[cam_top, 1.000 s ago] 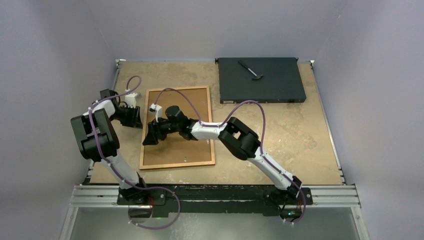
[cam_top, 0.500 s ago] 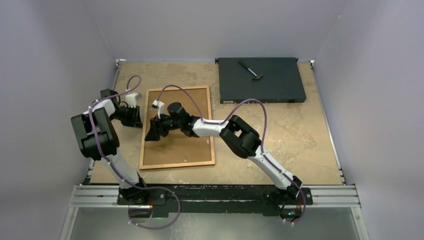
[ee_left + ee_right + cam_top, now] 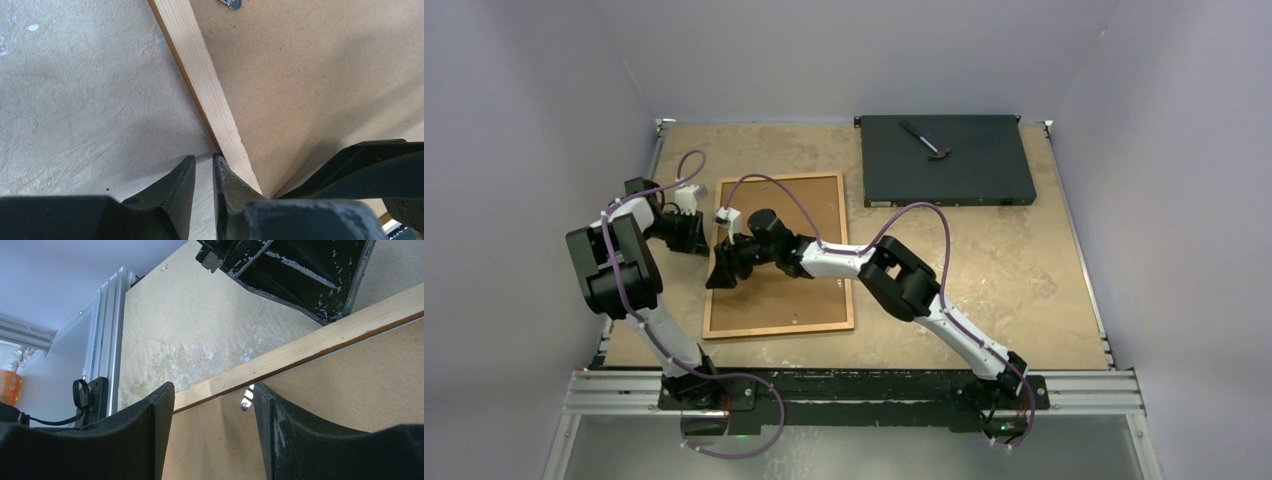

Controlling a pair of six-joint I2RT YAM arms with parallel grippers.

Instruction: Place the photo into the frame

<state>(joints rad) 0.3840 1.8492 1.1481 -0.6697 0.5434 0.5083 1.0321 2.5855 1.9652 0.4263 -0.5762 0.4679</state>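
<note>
The frame (image 3: 779,327) lies face down on the table, thin light wood rim around a brown hardboard backing (image 3: 799,290). The photo is hidden. My left gripper (image 3: 705,241) sits on the table at the frame's left rim (image 3: 200,75); its fingers (image 3: 203,162) are almost together with nothing between them, and one touches the rim's outer edge. My right gripper (image 3: 720,272) hangs open over the backing (image 3: 340,390) by the left rim (image 3: 310,347), with a small metal clip (image 3: 246,401) beside its right finger.
A black flat box (image 3: 969,175) lies at the back right with a small hammer-like tool (image 3: 924,140) on it. Metal rails (image 3: 854,390) border the near edge. The right arm stretches across the frame from the right.
The right gripper has shifted slightly left and nearer along the frame's left rim. The left arm and the frame have not moved.
</note>
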